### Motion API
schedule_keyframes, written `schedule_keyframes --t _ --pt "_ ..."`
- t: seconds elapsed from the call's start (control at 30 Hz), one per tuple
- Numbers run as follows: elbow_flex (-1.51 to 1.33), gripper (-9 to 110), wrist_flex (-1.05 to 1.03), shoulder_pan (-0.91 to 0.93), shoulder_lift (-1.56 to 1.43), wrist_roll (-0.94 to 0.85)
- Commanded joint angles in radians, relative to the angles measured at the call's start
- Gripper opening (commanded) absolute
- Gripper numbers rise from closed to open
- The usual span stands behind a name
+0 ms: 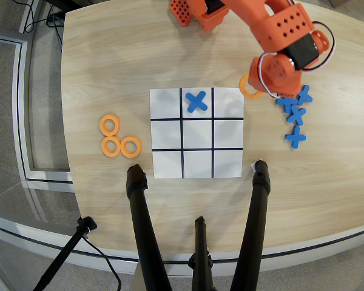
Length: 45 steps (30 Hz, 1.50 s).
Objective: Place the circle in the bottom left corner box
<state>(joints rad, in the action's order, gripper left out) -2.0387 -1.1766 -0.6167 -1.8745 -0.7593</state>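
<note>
The orange arm reaches in from the top right of the overhead view. Its gripper (262, 80) hangs just right of the grid's top right corner, with the fingers hidden under the wrist. An orange ring (247, 90) peeks out from under the gripper; it is held above the table. Three more orange rings (111, 146) lie together left of the grid sheet (197, 134). The bottom left corner cell (167, 163) is empty and white. A blue cross (196, 101) sits in the top middle cell.
Several blue crosses (294, 115) lie in a pile right of the grid, under the arm. Black tripod legs (139, 224) rise over the table's near edge on either side of the grid. The arm's base (197, 15) stands at the top.
</note>
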Motion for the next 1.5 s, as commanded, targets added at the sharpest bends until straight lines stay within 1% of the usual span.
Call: schedule_keyframes --t 0.0,0.27,0.67,0.83,1.23,1.47 --pt "-0.009 0 0.066 0.003 0.037 -0.009" --pt "-0.054 0 0.14 0.086 0.1 -0.08" --pt "-0.169 0 0.235 0.229 0.115 -0.189" --pt "-0.207 0 0.298 0.239 0.127 -0.199" --pt "-0.176 0 0.365 0.219 0.204 -0.189" --pt "-0.163 0 0.364 0.212 0.221 -0.187"
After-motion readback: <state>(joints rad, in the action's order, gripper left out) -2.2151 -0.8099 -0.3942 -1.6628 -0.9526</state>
